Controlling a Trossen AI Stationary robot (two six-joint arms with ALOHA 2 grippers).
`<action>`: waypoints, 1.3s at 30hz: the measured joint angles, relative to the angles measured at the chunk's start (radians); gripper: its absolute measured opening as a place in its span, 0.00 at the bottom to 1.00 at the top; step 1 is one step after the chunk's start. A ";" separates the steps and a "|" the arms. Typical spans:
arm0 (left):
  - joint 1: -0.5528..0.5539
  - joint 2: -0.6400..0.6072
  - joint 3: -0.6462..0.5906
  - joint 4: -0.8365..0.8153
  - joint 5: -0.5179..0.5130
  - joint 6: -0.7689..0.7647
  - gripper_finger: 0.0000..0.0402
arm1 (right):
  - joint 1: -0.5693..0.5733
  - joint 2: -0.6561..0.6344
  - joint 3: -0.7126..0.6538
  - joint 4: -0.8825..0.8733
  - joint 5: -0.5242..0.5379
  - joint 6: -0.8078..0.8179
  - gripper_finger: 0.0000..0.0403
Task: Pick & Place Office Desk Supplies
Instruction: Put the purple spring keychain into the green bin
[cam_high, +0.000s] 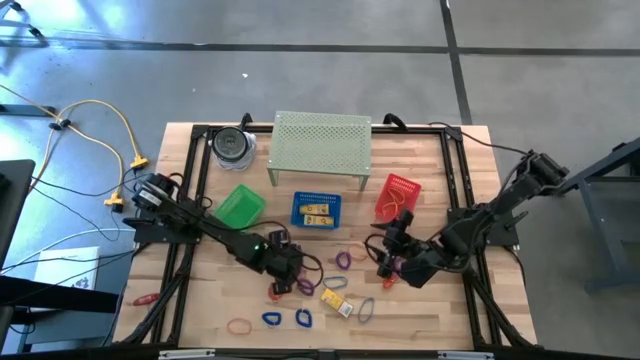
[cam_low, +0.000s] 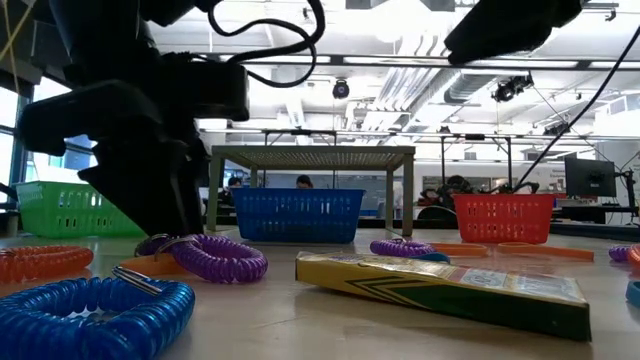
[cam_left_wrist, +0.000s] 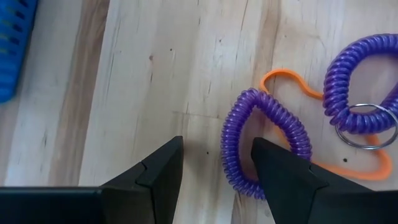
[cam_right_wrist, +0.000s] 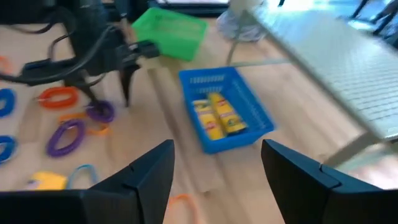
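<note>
Office desk supplies lie scattered on the wooden table's near half: purple coil loops (cam_high: 304, 286), blue loops (cam_high: 303, 318), orange bands (cam_high: 240, 325) and a yellow block (cam_high: 335, 298). My left gripper (cam_high: 290, 268) points steeply down, open, low over one purple coil loop (cam_left_wrist: 235, 146). One finger (cam_left_wrist: 280, 171) stands over the loop's hole, the other (cam_left_wrist: 163, 171) outside it, so the loop's one side lies between them. An orange band (cam_left_wrist: 292, 78) lies under the loop. My right gripper (cam_high: 385, 258) hangs open above the table, right of centre, with nothing in it. My left gripper comes at the purple coil loop from above with its fingers on either side of the loop's one side (cam_left_wrist: 231, 155). I cannot tell whether a finger touches it. The loop lies flat on the table.
A second purple coil with a key ring (cam_left_wrist: 367, 118) lies close by. At the back stand a green basket (cam_high: 240, 207), a blue basket (cam_high: 316, 210) holding yellow blocks (cam_right_wrist: 217, 118), a red basket (cam_high: 398, 195), a mesh shelf (cam_high: 322, 145) and a jar (cam_high: 232, 145).
</note>
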 joint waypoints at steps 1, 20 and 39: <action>0.003 0.001 0.000 -0.004 0.002 -0.001 0.48 | 0.000 0.016 0.000 0.022 -0.020 0.002 0.57; -0.001 0.032 0.000 -0.036 0.063 0.026 0.03 | -0.047 0.288 0.000 0.603 -0.492 -0.366 0.57; -0.085 0.016 0.104 -0.218 -0.249 -0.051 0.02 | -0.070 0.287 0.000 0.625 -0.566 -0.391 0.57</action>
